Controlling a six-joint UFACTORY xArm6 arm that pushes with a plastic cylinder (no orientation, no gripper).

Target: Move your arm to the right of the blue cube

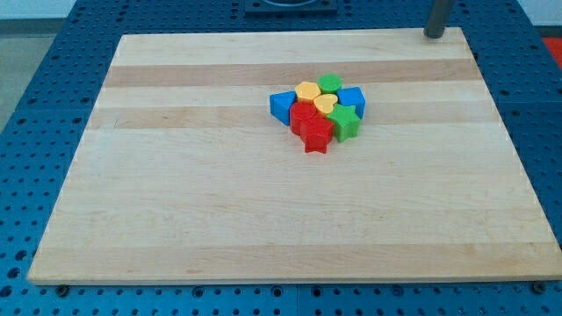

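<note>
Where the wooden board [263, 211] meets its top right corner, my tip [435, 35] rests at the very edge, the dark rod rising straight out of the view's top. It carries no pincer, so nothing is held or pinched. The blue cube [352, 99] lies well apart from my tip, toward the board's middle, on the right side of a tight cluster with a second blue block [282, 106], yellow blocks [308, 90], a green block [330, 83], a green star [345, 123] and red blocks [311, 124]. No writing is legible.

Tabletop [219, 219]: pale wood, smooth, matt, visible grain in lengthwise strips. Blocks, e.g. blue cube [352, 98] and red star [317, 137]: smooth plastic-looking, slight sheen. Surrounding base [35, 105]: blue perforated panel. Rod [436, 17]: dark, matt.
</note>
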